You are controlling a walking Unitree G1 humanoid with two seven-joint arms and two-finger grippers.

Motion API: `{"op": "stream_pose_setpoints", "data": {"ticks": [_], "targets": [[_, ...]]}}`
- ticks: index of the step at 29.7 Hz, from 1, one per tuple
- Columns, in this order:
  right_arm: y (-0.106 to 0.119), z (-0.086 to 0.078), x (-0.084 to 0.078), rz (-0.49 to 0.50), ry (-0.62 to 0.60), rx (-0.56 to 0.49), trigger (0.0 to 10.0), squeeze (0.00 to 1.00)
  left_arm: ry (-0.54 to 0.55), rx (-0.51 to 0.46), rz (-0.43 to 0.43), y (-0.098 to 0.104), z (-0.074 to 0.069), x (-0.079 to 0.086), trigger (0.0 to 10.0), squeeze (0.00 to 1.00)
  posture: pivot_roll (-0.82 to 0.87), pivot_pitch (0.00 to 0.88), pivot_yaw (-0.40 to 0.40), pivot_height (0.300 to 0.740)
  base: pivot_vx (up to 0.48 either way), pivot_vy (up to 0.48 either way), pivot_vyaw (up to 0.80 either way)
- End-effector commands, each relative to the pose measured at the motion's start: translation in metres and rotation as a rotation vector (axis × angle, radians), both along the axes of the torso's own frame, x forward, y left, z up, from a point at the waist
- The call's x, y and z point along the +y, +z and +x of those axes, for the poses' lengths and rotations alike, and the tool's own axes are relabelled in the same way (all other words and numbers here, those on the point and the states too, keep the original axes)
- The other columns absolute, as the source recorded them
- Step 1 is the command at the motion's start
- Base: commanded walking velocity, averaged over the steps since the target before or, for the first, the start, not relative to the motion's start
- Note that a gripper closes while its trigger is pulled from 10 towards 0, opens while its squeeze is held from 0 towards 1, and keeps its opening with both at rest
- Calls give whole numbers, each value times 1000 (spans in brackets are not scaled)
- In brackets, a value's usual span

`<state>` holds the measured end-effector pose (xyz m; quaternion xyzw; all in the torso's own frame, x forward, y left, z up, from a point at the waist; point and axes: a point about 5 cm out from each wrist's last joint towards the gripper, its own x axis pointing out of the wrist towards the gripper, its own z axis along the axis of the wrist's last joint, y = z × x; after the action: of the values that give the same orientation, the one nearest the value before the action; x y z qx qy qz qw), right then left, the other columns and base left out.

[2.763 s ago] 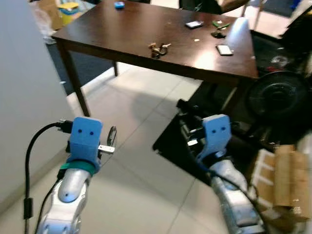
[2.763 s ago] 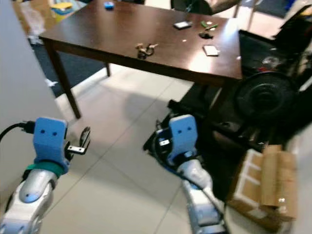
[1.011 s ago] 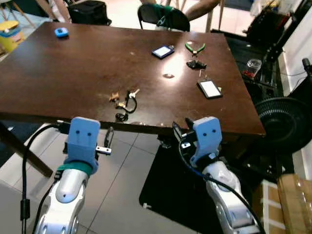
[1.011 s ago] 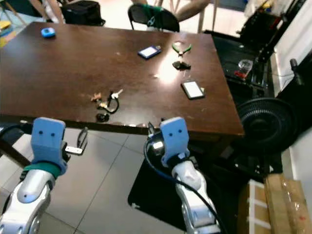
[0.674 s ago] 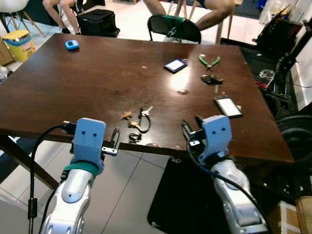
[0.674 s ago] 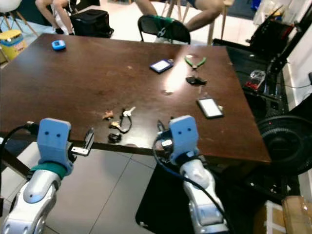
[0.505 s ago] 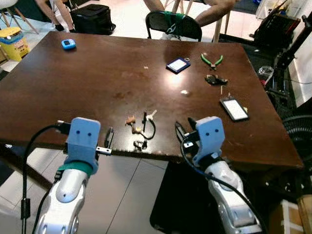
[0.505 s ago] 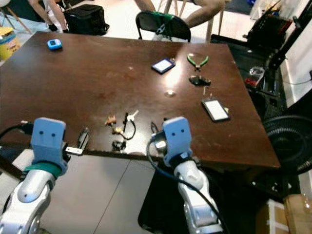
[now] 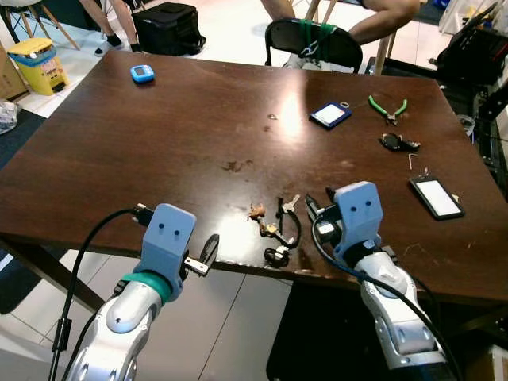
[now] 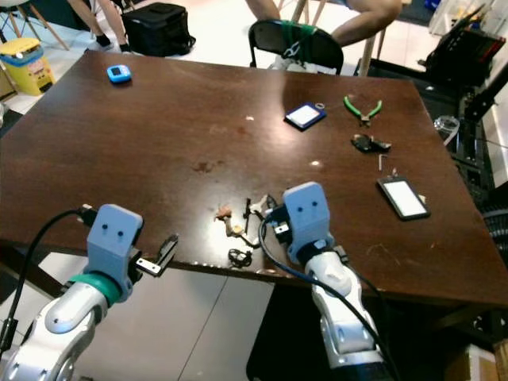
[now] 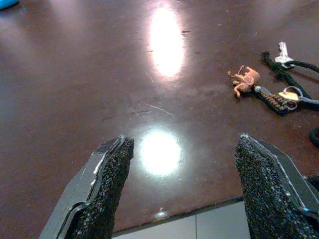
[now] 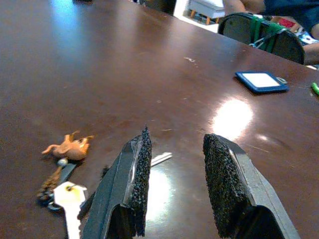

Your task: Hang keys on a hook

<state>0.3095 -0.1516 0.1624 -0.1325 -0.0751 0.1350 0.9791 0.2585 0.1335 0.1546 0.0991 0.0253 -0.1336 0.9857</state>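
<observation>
Dark brown table [image 9: 159, 151], keys [image 9: 274, 226] lying near its front edge.
The right gripper [image 12: 174, 164] hovers just over the keys, fingers parted; the left gripper [image 11: 182, 186] waits at about eight o'clock from them, at the table's edge, fingers spread wide.

The keys [image 9: 274, 226] were laid on the table [image 9: 159, 151] between the two grippers — just left of the right gripper [image 12: 174, 172], ahead and right of the left gripper [image 11: 179, 184], near the front edge.
</observation>
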Motion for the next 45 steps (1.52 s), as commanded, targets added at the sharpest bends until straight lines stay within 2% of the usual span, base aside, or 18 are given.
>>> {"op": "stream_pose_setpoints", "data": {"ticks": [1, 8, 15, 16, 17, 18, 24, 25, 28, 39, 42, 45], "targets": [[-8, -2, -2, -19, 5, 40, 10000, 0, -13, 30, -6, -5, -2, -1, 10000, 0, -69, 99, 88, 740, 0, 0, 0], [-8, -2, 2, -29, 38, 44, 10000, 0, -32, 28, 30, -6, -1, -1, 10000, 0, -67, 105, 85, 740, 0, 0, 0], [-12, 2, 5, -57, 91, 94, 10000, 0, -65, 44, 41, -8, 2, -2, 10000, 0, -75, 111, 91, 740, 0, 0, 0], [-14, 4, 9, -47, 151, 129, 10000, 0, -71, 41, 36, -7, 4, -3, 10000, 0, -73, 115, 91, 740, 0, 0, 0], [-14, 4, 9, -47, 151, 129, 10000, 0, -71, 41, 36, -7, 4, -3, 10000, 0, -73, 115, 91, 740, 0, 0, 0], [-16, 9, 16, -30, 236, 169, 10000, 0, -77, 34, 24, -5, 6, -5, 10000, 0, -77, 119, 92, 740, 0, 0, 0], [-17, 16, 26, -32, 325, 196, 10000, 0, -85, 25, 8, -1, 7, -9, 10000, 0, -76, 132, 89, 740, 0, 0, 0], [-23, 16, 32, -40, 391, 227, 10000, 0, -92, 20, -4, 2, 5, -11, 10000, 0, -67, 161, 82, 740, 0, 0, 0], [-28, 13, 36, -57, 439, 256, 10000, 0, -96, 19, -11, 3, 3, -12, 10000, 0, -66, 163, 81, 740, 0, 0, 0], [-32, 12, 29, -86, 465, 287, 10000, 0, -93, 24, -19, 3, 1, -11, 10000, 0, -68, 180, 82, 740, 0, 0, 0], [-34, 9, 29, -130, 531, 295, 10000, 0, -100, 25, -20, 3, 1, -14, 10000, 0, -67, 182, 82, 740, 0, 0, 0], [-19, 0, 27, -137, 611, 260, 10000, 0, -103, 23, -24, 5, 1, -14, 10000, 0, -69, 185, 83, 740, 0, 0, 0]]}}
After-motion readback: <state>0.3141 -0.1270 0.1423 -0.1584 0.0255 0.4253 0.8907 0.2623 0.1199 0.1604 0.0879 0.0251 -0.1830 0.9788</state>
